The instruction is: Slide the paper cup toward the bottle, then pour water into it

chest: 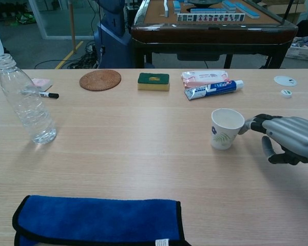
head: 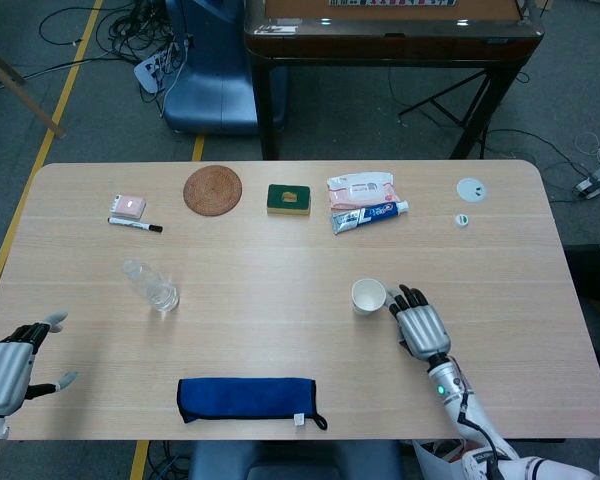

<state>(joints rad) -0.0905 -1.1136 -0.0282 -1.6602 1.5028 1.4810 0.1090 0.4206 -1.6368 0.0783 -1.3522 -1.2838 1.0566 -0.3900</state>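
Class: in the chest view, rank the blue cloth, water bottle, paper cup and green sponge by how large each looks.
1. Blue cloth, largest, though nearest the camera.
2. Water bottle.
3. Paper cup.
4. Green sponge; it lies farther back.

A wooden table [head: 280,250] is holding a paper cup [head: 368,296], bottle [head: 151,285], blue cloth [head: 246,397], sponge [head: 288,199] and round coaster [head: 213,190].

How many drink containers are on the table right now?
2. The paper cup stands right of centre, with the right hand at its side; the bottle stands at the far left. None seems hidden.
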